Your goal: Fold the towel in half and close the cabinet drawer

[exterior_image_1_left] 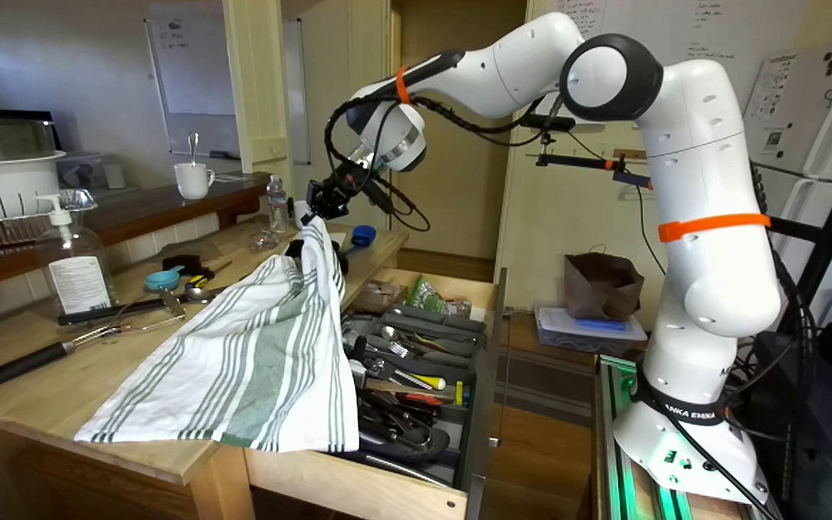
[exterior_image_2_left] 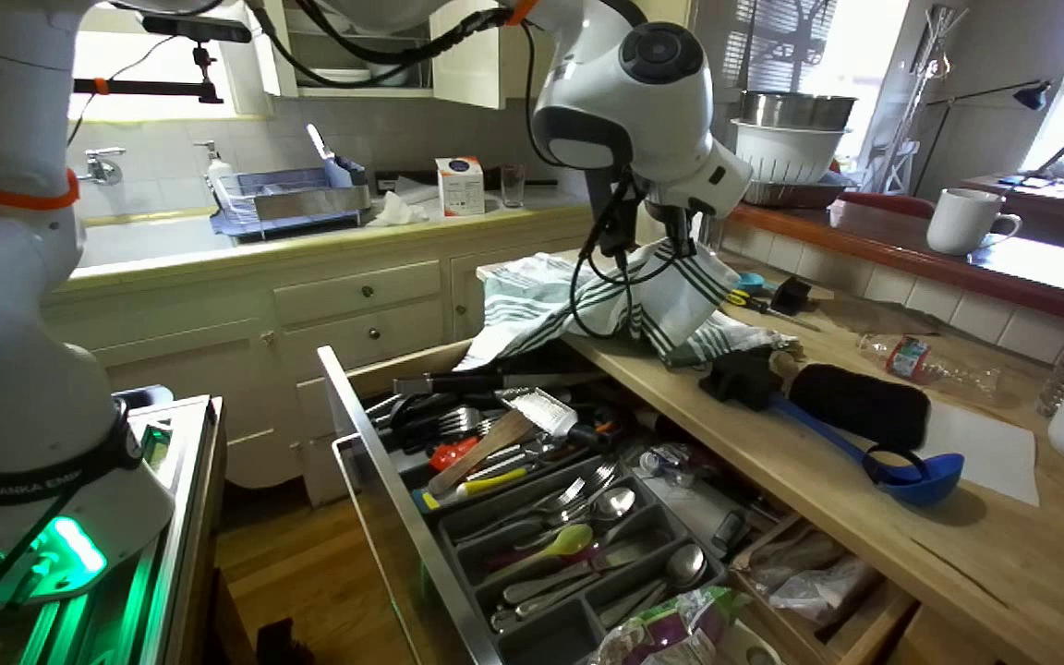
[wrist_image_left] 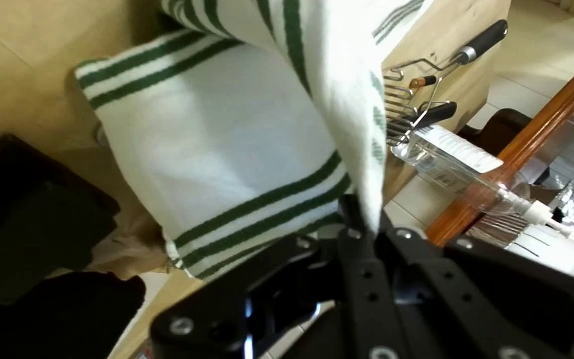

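From opposite ends, both exterior views look down across the drawer [exterior_image_1_left: 362, 478] and counter [exterior_image_2_left: 1003, 554], the arm [exterior_image_1_left: 705, 188] showing right or left; nearer, the wrist view faces down onto the towel [wrist_image_left: 247, 134].

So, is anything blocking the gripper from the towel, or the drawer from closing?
Nothing visible separates the gripper from the towel, which it pinches. Part of the towel, though, hangs past the edge of the counter, over the open drawer, so it could catch as the drawer shuts.
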You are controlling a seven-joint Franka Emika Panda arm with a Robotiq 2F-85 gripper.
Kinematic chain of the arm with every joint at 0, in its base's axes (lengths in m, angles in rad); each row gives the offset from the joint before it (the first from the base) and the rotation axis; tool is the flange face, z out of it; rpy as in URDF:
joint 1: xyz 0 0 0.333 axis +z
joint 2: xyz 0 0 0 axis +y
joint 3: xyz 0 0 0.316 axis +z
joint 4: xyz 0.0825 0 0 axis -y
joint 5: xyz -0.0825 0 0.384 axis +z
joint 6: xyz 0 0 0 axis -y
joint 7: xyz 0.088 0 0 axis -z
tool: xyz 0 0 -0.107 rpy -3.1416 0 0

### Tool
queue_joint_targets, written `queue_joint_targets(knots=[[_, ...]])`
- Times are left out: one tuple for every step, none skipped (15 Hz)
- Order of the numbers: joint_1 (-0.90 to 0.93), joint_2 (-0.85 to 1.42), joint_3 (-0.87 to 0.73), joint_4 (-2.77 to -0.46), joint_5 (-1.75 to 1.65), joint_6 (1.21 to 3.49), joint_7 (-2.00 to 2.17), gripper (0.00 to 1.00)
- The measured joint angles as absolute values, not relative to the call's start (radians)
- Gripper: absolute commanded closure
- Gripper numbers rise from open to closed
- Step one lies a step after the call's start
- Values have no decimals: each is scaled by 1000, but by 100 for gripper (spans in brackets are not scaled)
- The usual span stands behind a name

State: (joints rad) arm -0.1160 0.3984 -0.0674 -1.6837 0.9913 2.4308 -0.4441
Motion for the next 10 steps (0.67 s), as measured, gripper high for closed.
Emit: queue_joint_targets(knots=[[-124,443,-49,-1626,992,2431,-456,99],[-131,486,-30,-1570,993,2432,-463,96],[-140,529,-12,-1515,995,2432,-464,96],[-147,567,2,-1468,995,2432,-464,96],[-150,594,8,-1435,995,2432,-464,96],[-153,611,10,-1415,995,2432,-464,96],[-155,619,11,-1405,995,2432,-464,99],[-157,622,12,-1399,995,2432,-464,99],[-158,622,14,-1398,992,2432,-464,99],[-159,623,16,-1398,991,2435,-463,99]])
